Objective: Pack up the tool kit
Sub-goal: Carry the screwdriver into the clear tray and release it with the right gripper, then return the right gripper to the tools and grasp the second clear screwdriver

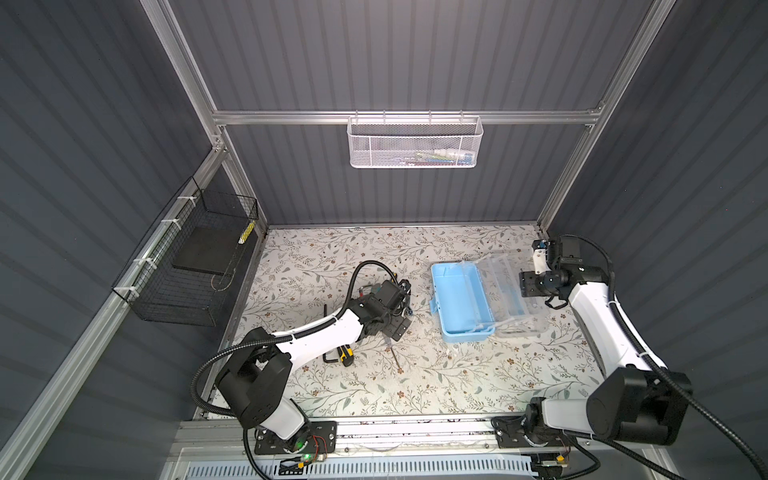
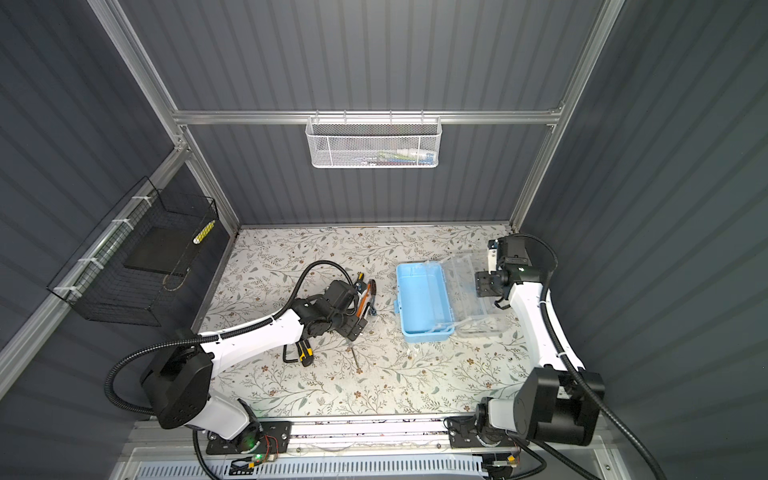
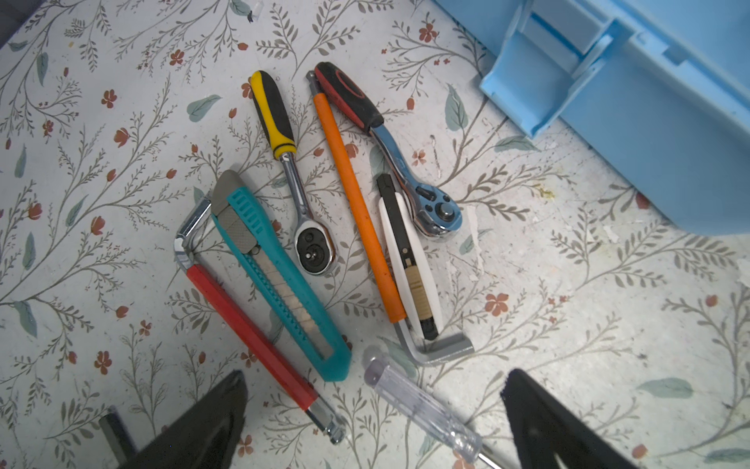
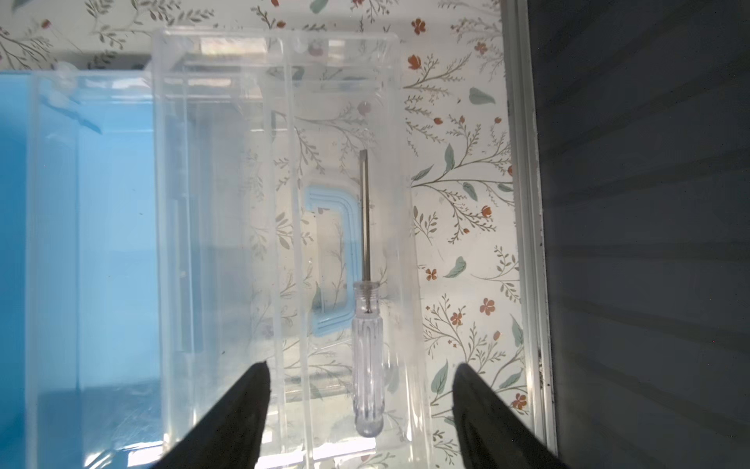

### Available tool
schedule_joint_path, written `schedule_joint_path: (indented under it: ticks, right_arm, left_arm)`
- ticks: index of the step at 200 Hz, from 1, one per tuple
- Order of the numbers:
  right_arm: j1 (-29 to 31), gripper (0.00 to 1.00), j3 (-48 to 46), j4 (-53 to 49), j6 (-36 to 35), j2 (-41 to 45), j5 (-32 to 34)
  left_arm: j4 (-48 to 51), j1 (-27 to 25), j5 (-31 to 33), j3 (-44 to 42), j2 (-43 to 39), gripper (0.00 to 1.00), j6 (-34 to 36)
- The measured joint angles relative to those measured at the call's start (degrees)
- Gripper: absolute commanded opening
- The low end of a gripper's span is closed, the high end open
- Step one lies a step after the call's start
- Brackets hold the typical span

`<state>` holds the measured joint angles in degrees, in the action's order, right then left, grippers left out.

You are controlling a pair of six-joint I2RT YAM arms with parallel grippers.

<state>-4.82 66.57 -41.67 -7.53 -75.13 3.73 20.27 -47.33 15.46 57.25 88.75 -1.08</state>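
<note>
In a top view: blue box (image 1: 459, 303) right of centre, clear lid (image 1: 511, 286) open, bare surface (image 1: 415, 386) lower frame. Left wrist: left fingers (image 3: 211, 418) wide, empty, tools (image 3: 280, 280) just ahead. Right wrist: right fingers (image 4: 239, 406) apart, screwdriver (image 4: 367, 365) loose between, in lid, wall (image 4: 649, 203) near

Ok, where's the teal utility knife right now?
The teal utility knife lies left of the blue box, between the red-sleeved hex key and yellow-handled ratchet, shown in the left wrist view.

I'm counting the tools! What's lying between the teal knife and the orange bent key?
The yellow-handled ratchet lies there, seen in the left wrist view.
</note>
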Motion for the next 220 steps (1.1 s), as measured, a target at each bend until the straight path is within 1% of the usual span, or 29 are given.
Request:
schedule_joint_path:
  ticks: [23, 57, 77, 105, 151, 183, 197, 220]
  right_arm:
    - [2.5, 0.77, 0.2, 0.0, 1.5, 2.0, -0.8]
    - [10.5, 0.79, 0.2, 0.4, 6.1, 4.6, -0.3]
    - [15.2, 0.78, -0.4, 1.7, 10.8, 6.1, -0.5]
    - [22.1, 0.76, -2.5, 3.9, 19.0, 7.6, 0.1]
    - [37.4, 0.74, -8.1, 8.8, 31.1, 7.9, 3.5]
    - [46.7, 0.73, -9.0, 11.9, 35.8, 4.2, 5.2]
    - [50.3, 0.72, -8.8, 13.3, 36.5, 0.8, 4.9]
    - [56.0, 0.68, -7.3, 14.3, 36.6, -6.7, 3.7]
  left_arm:
    - [-0.1, 0.0, 0.2, 0.0, 0.0, 1.00, -0.9]
    - [-0.3, 0.9, 0.6, 0.0, 0.0, 1.00, -2.5]
    - [-1.0, 2.1, 0.5, -0.6, -0.1, 1.00, -3.6]
    - [-1.9, 5.5, 0.1, -1.8, -1.2, 1.00, -5.3]
    - [-3.1, 10.1, 0.3, -2.8, -3.5, 1.00, -8.3]
    - [-3.5, 11.4, 1.2, -2.9, -3.8, 1.00, -10.0]
    - [-3.5, 12.2, 1.4, -3.1, -4.0, 1.00, -10.8]
    - [-3.5, 14.6, 2.0, -3.8, -5.1, 1.00, -12.3]
